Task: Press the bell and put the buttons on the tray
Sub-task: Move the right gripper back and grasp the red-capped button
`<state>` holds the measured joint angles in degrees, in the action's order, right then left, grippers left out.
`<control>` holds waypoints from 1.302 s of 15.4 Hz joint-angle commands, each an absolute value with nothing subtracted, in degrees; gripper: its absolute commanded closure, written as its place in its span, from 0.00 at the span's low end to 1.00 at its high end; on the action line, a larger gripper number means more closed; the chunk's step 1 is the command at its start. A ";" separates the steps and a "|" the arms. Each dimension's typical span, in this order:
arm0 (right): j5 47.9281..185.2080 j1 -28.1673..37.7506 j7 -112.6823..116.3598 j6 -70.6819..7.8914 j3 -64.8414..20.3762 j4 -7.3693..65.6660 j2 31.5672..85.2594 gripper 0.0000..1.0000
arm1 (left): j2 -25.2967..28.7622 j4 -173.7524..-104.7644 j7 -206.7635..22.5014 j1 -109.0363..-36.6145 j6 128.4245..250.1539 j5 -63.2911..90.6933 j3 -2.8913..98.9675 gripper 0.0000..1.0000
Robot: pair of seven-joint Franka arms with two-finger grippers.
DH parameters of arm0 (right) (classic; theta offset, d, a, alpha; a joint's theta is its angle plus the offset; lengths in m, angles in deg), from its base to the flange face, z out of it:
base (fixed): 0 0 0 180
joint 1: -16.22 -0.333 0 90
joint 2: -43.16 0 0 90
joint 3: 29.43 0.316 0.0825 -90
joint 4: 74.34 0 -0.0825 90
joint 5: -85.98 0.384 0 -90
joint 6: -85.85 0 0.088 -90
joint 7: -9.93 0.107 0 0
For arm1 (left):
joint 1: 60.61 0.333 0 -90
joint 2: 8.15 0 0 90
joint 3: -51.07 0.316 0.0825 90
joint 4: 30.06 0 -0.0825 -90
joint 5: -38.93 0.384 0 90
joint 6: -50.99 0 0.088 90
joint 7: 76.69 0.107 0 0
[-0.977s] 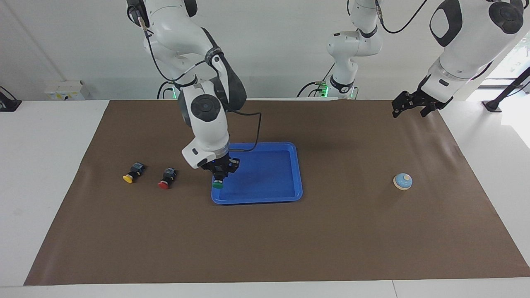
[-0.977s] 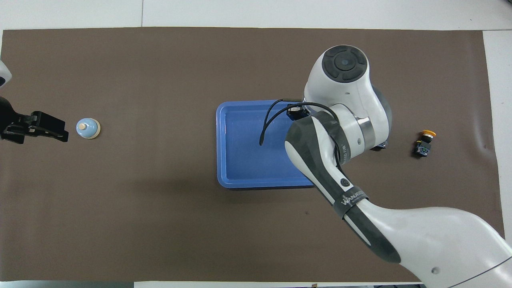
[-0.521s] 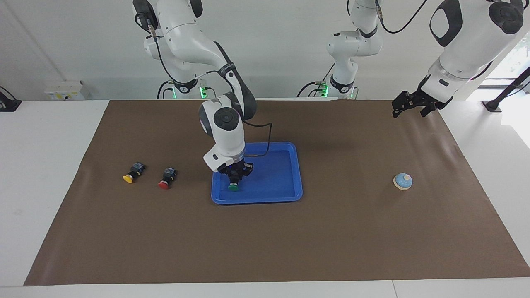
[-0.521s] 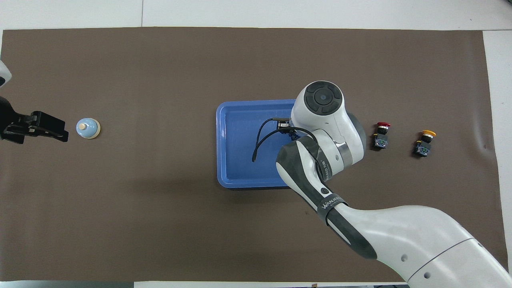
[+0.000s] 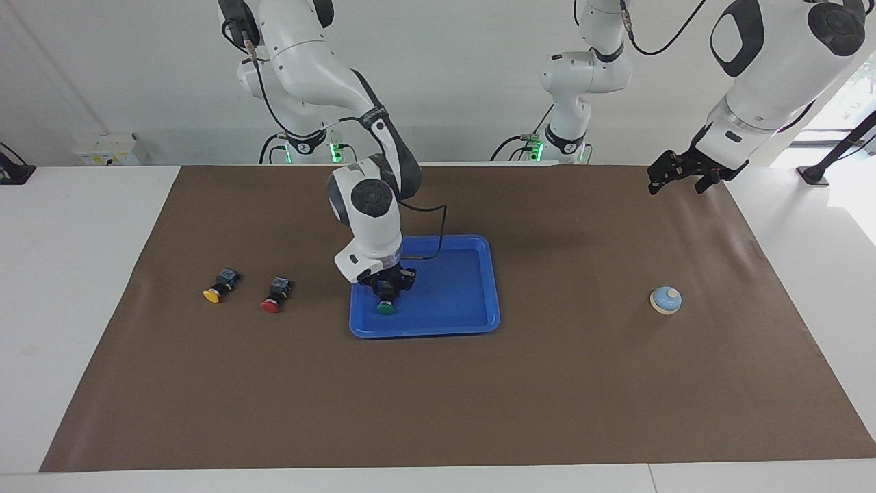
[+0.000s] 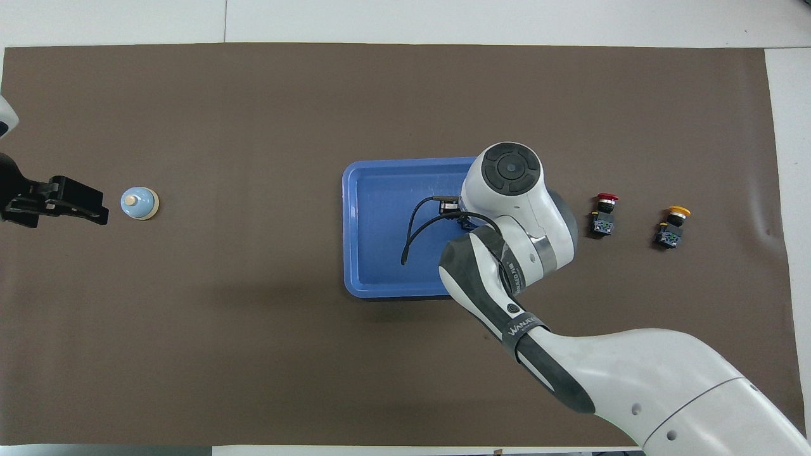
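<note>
While the left gripper (image 5: 674, 179) waits with its fingers spread wide above the mat's edge near the bell (image 5: 666, 300), the right gripper (image 5: 387, 291) stands low in the tray (image 5: 472, 287), at the green button (image 5: 385, 306) resting on the tray floor; whether it grips the button cannot be told. Red button (image 5: 274, 296) and yellow button (image 5: 219, 287) lie on the mat toward the right arm's end.

Bench (image 5: 102, 274) is seen high from across, facing robots; overhead looks steeply down; brown mat (image 6: 253, 316) shared.
</note>
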<state>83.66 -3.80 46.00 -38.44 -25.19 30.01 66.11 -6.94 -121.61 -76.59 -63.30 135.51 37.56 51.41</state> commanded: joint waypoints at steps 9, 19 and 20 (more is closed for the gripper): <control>83.61 12.77 35.16 -26.02 -25.30 31.02 55.65 0.00 | -7.36 -121.20 -77.04 -63.51 134.58 37.43 51.68 0.00; 83.52 18.94 29.08 -57.06 -25.13 52.48 52.38 0.00 | -7.36 -121.20 -77.04 -63.51 134.49 37.43 51.68 0.00; 83.52 18.94 28.74 -57.41 -25.13 52.92 52.91 0.00 | -7.36 -121.20 -77.04 -63.51 134.49 37.43 51.68 0.00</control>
